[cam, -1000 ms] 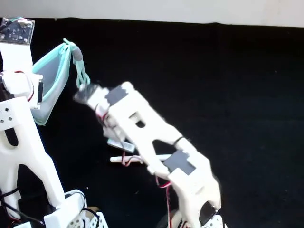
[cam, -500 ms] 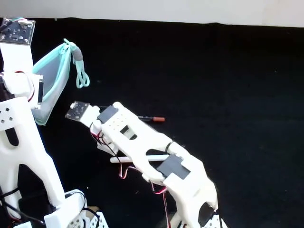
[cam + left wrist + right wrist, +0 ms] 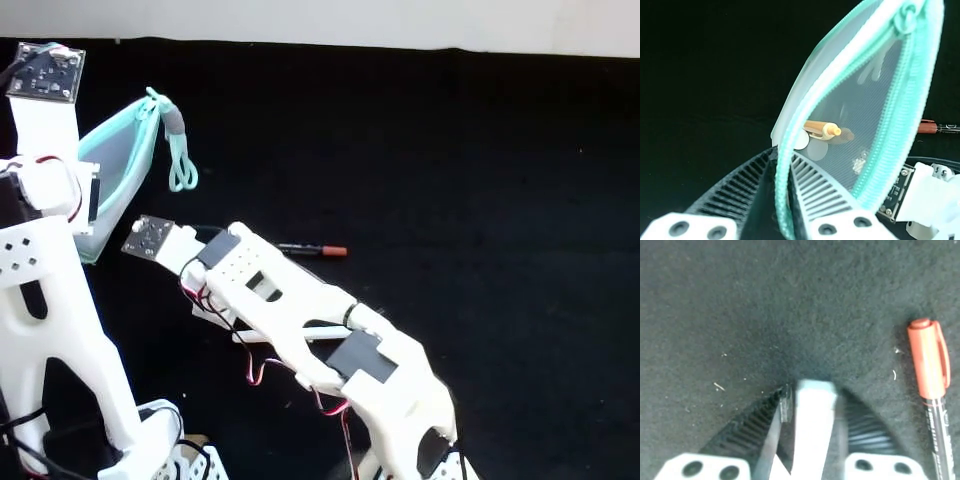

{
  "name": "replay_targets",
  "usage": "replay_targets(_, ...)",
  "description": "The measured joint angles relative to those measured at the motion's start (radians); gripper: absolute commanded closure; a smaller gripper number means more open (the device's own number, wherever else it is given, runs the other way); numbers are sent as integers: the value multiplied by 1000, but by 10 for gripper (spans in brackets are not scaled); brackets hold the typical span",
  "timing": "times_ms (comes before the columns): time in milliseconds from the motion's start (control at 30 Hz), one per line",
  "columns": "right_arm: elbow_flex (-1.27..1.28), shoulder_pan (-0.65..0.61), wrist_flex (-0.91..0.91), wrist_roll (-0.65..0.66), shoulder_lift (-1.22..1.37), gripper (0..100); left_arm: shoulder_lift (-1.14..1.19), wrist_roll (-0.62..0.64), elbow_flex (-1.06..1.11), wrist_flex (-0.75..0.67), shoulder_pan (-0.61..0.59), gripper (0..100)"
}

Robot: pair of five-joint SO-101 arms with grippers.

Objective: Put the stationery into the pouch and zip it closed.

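My left gripper holds the teal mesh pouch up off the table at the far left, shut on its edge. The pouch gapes open, and an orange pen lies inside it. My right gripper is down at the black table below the pouch, closing on a pale bar-shaped item whose end is at the cloth. A red-capped pen lies on the table just beside that gripper; its dark barrel is close to one finger.
A thin white stick lies on the table, mostly hidden under my right arm. The pouch's teal pull loop dangles from its far corner. The black table stretches bare to the right, with a pale wall behind it.
My right arm has dropped from beside the pouch's loop down to the table and swung left, uncovering the red-capped pen. The left arm has shifted the pouch slightly right.
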Motion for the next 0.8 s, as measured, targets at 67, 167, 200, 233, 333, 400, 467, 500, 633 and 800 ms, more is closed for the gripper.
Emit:
replay_targets(67, 0, 17, 0, -46, 0, 991, 0, 0, 0, 0, 0, 993)
replay_targets(167, -17, 80, 0, -114, 0, 992, 0, 0, 0, 0, 0, 993)
replay_targets(200, -26, 106, 0, -132, -2, 992, 0, 0, 0, 0, 0, 993)
replay_targets(233, -29, 133, 0, -146, -14, 992, 0, 0, 0, 0, 0, 993)
replay_targets(333, -29, 219, 0, -192, -95, 992, 0, 0, 0, 0, 0, 993)
replay_targets(400, -29, 276, 0, -227, -176, 992, 0, 0, 0, 0, 0, 993)
replay_targets(467, -29, 324, -18, -270, -270, 992, 0, 0, 0, 0, 0, 993)
replay_targets(500, -29, 338, -40, -296, -322, 992, 0, 0, 0, 0, 0, 993)
replay_targets(633, -58, 334, -180, -408, -523, 992, 0, 0, 3, 0, 0, 993)
replay_targets(800, -164, 236, -368, -480, -552, 992, 0, 0, 5, 0, 3, 993)
